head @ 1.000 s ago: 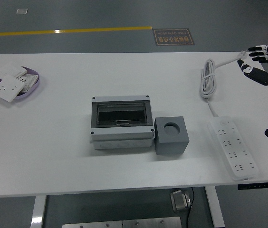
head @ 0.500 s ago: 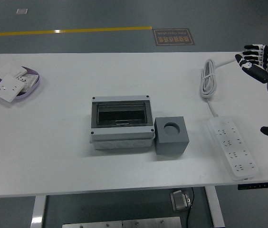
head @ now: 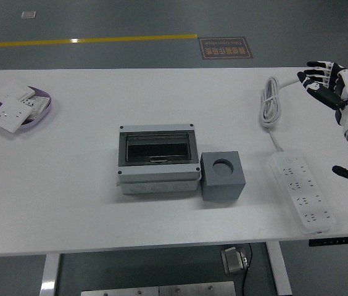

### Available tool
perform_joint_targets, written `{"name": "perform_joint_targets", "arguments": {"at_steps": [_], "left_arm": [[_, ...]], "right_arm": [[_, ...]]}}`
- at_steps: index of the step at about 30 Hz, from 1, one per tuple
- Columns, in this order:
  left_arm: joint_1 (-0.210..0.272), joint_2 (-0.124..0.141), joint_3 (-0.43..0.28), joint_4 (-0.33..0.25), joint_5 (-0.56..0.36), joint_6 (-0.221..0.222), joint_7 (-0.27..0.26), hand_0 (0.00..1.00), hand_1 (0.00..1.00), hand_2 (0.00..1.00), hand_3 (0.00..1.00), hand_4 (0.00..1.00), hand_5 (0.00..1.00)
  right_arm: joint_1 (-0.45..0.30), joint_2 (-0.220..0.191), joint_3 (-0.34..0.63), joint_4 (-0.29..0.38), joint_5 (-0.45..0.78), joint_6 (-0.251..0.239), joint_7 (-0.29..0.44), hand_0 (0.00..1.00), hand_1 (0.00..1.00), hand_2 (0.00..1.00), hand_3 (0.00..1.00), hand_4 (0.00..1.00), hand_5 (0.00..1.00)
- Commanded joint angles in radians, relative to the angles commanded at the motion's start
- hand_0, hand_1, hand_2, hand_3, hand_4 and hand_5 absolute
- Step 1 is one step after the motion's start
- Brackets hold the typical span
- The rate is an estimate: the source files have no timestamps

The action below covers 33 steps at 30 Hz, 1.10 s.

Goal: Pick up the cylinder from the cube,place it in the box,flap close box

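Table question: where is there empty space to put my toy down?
Bare table lies between the purple dish and the grey box, and along the near edge. It's crowded on the right: cube, power strip, coiled cord, right hand.

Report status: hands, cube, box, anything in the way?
Right hand open, empty, over the table's far right. Left not in view. Cube beside box, socket looks empty, box flap shut. Power strip lies between hand and cube.

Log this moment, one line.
right hand: open, far right over table | left: unseen | grey cube: beside grey lidded box, untouched
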Motion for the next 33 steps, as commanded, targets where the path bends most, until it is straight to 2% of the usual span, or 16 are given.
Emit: {"name": "perform_joint_targets", "arguments": {"at_steps": [5, 11, 33], "left_arm": [[0.008, -0.004, 0.019, 0.001, -0.006, -0.001, 0.002, 0.566, 0.614, 0.575, 0.598, 0.707, 0.208], [0.007, -0.013, 0.007, -0.001, 0.011, -0.002, 0.002, 0.566, 0.614, 0.575, 0.598, 0.708, 0.211], [-0.002, -0.011, 0.01, 0.005, -0.001, -0.002, 0.001, 0.567, 0.614, 0.575, 0.598, 0.709, 0.21]], "right_arm": [[-0.004, 0.006, -0.001, 0.003, 0.012, -0.002, 0.004, 0.72, 0.655, 0.659, 0.663, 0.755, 0.294], [-0.017, -0.003, 0.006, 0.006, 0.022, -0.006, 0.011, 0.714, 0.655, 0.663, 0.664, 0.755, 0.289], [-0.018, -0.006, 0.032, 0.013, 0.033, -0.017, 0.022, 0.709, 0.652, 0.659, 0.663, 0.754, 0.284]]}}
